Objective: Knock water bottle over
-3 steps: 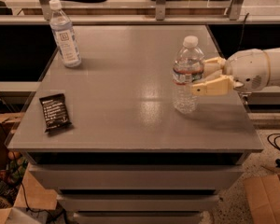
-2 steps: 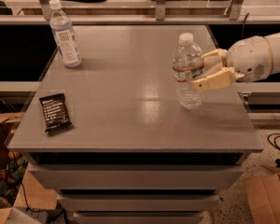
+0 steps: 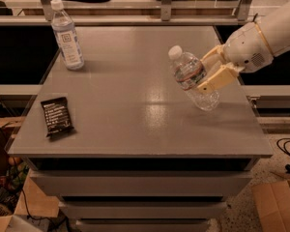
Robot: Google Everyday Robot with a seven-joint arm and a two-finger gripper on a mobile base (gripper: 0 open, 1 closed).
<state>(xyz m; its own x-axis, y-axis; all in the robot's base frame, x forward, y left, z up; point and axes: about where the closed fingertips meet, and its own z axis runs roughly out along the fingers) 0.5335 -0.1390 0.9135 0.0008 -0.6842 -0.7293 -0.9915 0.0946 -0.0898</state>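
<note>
The water bottle (image 3: 187, 71), clear and ribbed with a white cap and a red-and-dark label band, leans over to the left on the right part of the grey table (image 3: 125, 110). Its base still touches the tabletop. My gripper (image 3: 205, 73) comes in from the right on a white arm and grips the bottle around its middle. Its two tan fingers (image 3: 217, 79) are closed, one behind the bottle and one in front of it.
A taller smooth bottle (image 3: 66, 35) with a pale blue-white label stands upright at the table's back left. A dark snack packet (image 3: 56, 116) lies flat near the front left edge. Shelving runs behind the table, and a cardboard box (image 3: 278, 204) sits on the floor at the right.
The water bottle stood upright a second ago and now tilts left, cap leading. My gripper has turned while holding it.
</note>
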